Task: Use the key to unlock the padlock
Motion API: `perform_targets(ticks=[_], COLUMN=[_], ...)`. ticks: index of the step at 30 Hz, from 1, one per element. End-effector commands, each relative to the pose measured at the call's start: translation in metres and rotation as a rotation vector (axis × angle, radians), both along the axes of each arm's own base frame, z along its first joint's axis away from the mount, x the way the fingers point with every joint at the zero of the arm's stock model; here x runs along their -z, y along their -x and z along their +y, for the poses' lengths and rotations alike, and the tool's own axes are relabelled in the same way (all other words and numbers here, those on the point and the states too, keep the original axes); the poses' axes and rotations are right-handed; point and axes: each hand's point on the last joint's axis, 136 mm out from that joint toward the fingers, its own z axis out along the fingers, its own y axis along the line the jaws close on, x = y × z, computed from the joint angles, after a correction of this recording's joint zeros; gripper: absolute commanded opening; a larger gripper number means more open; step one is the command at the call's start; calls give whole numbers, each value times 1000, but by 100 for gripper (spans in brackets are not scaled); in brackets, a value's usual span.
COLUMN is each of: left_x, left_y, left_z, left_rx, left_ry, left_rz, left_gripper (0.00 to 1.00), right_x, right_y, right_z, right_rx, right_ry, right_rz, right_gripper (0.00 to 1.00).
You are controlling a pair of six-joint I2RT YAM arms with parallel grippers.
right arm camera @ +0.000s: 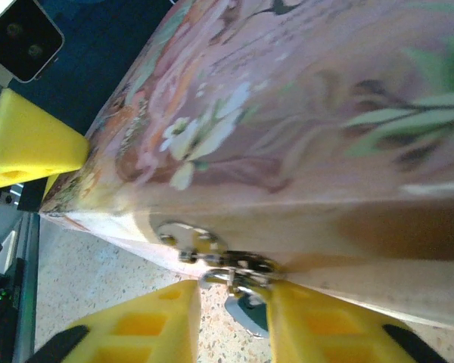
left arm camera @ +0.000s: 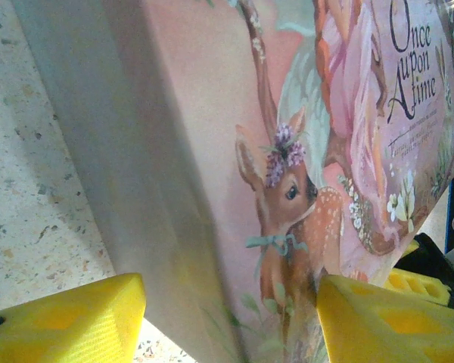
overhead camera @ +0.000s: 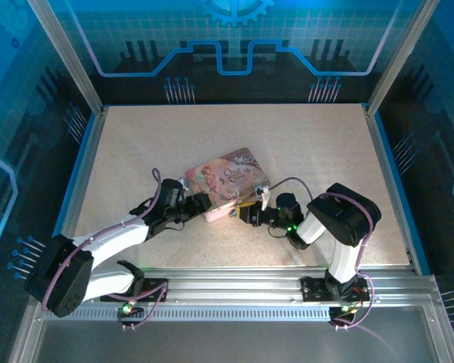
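Note:
The pink illustrated tin (overhead camera: 227,180) lies mid-table. My left gripper (overhead camera: 203,204) holds its near-left corner; in the left wrist view the yellow fingers (left arm camera: 68,318) sit on either side of the tin (left arm camera: 212,151), so the left gripper (left arm camera: 231,302) is shut on it. The padlock (right arm camera: 250,314), with a bluish body and a silvery shackle (right arm camera: 227,274), hangs from the hasp on the tin's side wall (right arm camera: 325,219). My right gripper (right arm camera: 234,302) is open around it: the body is against the right finger, with a gap to the left finger (right arm camera: 159,325). The key is hidden.
The speckled table (overhead camera: 136,136) is fenced by aluminium rails (overhead camera: 287,283) in front and blue walls on the other sides. The left gripper's yellow finger (right arm camera: 30,144) shows past the tin's left corner in the right wrist view. The right arm's cable (overhead camera: 287,181) loops beside the tin.

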Motion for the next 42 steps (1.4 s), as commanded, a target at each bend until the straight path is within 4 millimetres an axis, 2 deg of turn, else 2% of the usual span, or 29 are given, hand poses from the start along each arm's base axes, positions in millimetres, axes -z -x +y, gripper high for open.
perform_targets(ticks=[1,7,13,36,42], left_x=[13,13,15,33,32], left_y=[9,9,10,19,19], left_z=[5,5,6,9,8], left_rx=[-6,-4,-4,-9,-8], left_ry=[-31,-34,-43,-36,-33], left_rz=[42,44,49,89,86], left_gripper=[63,63,63,63,63], right_x=[-12,-11,-9,-28,-32], right_y=[5,3,1,-19,-23], right_z=[9,9,7,-18,-20], right_rx=[-44,-36,-10,171,195], right_ry=[-29,-26,-29,-198,-239], right_rz=[-42,-36,-16,117,161], right_gripper=[24,12,8,5,5])
